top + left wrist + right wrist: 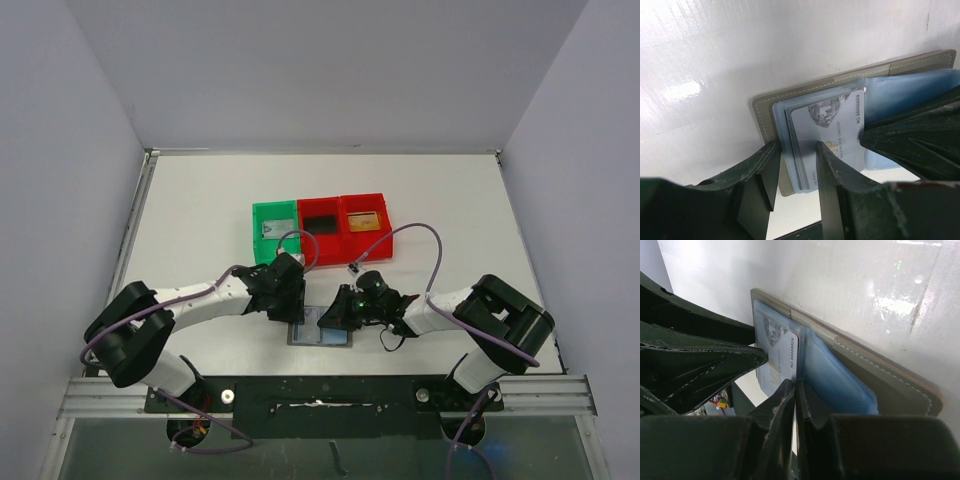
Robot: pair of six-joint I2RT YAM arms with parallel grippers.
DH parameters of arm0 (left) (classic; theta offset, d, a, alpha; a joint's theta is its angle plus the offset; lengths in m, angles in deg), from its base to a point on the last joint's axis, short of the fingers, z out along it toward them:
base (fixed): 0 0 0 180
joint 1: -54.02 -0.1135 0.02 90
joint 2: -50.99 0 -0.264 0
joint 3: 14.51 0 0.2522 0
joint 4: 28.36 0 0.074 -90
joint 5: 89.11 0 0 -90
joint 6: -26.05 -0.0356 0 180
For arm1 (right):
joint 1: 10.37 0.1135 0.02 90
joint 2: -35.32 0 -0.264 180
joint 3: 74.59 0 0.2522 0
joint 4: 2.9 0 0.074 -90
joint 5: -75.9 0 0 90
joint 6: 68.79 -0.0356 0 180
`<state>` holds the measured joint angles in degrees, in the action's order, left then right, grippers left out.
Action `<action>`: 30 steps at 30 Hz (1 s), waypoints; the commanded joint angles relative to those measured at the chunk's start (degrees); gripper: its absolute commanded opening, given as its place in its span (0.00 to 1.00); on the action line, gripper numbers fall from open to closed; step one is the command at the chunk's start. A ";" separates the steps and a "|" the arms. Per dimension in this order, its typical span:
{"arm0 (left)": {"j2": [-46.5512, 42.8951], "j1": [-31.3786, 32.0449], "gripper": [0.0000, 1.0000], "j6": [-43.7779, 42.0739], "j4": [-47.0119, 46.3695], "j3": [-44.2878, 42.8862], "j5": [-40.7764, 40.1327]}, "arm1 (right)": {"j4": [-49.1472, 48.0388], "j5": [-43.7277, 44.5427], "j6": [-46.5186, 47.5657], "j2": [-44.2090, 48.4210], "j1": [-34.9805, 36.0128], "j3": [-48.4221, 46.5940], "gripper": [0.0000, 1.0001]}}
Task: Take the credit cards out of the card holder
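Observation:
The grey card holder [305, 338] lies open on the table near the front edge, its bluish pockets [900, 95] showing. A silvery-grey credit card [832, 125] sticks partly out of a pocket. My left gripper [796, 150] is open, its fingers resting on the holder's left end and straddling the pocket stack's edge. My right gripper [795, 384] is shut on the near edge of the silvery-grey card [782, 357], over the holder [890, 380]. In the top view the left gripper [293, 305] and right gripper [332, 318] meet over the holder. No black card shows in the holder.
A green bin [256, 232] and two red bins [343, 232] stand in a row behind the holder, each with a flat item inside; the middle one's item is dark. Grey walls close in the table on three sides.

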<state>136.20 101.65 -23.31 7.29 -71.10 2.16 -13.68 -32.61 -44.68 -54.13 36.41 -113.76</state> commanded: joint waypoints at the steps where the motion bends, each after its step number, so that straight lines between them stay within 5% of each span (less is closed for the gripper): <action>1: 4.19 0.84 0.33 -2.00 3.31 0.86 -4.51 | -3.30 -1.24 0.78 1.37 -0.47 0.82 0.03; 13: 5.81 1.31 0.28 -1.84 4.11 -0.13 -5.23 | -7.33 -3.76 0.71 4.42 -3.09 4.46 0.00; 17: 5.85 1.44 0.24 -2.05 4.04 -0.48 -5.08 | -2.52 -1.95 1.83 4.03 -2.27 2.37 0.20; 20: 5.71 1.69 0.22 -2.17 4.10 -1.07 -4.45 | 5.11 1.30 3.80 2.22 -0.11 -2.60 0.26; 30: 5.34 1.91 0.16 -2.02 4.30 -2.52 -3.34 | 6.49 4.35 2.13 -0.86 2.51 -5.96 0.18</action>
<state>138.80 102.75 -24.11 8.87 -74.32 1.22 -7.03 -29.70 -42.58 -54.48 38.49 -118.94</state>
